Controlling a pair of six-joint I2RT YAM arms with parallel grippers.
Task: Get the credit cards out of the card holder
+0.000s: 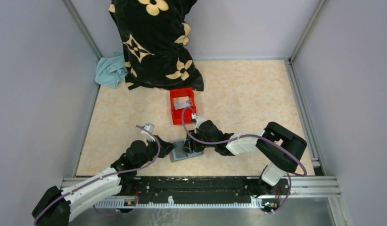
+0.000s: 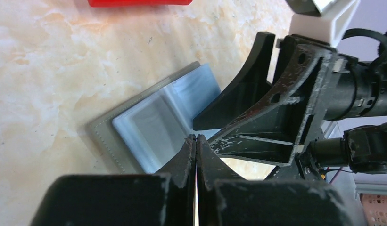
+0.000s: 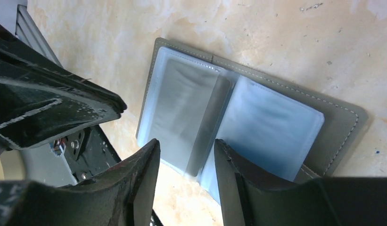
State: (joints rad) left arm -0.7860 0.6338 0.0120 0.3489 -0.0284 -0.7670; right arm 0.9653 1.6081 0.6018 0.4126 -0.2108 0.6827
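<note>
The card holder (image 3: 340, 123) lies open on the table, grey outside with blue-grey clear pockets (image 2: 156, 123). A silver-grey credit card (image 3: 184, 106) sits in its left pocket. My right gripper (image 3: 186, 143) hovers open just above that pocket's near edge, gripping nothing. My left gripper (image 2: 196, 138) is shut, its tips hovering near the holder's edge with nothing visible between them. From above, both grippers (image 1: 168, 149) (image 1: 191, 148) meet over the holder (image 1: 178, 156). Another silver-grey card (image 1: 181, 101) lies in the red bin (image 1: 174, 114).
A black blanket with tan flowers (image 1: 153, 42) is heaped at the back, a light-blue cloth (image 1: 110, 70) beside it. The red bin stands just beyond the holder. Grey walls and metal rails (image 1: 302, 117) bound the table.
</note>
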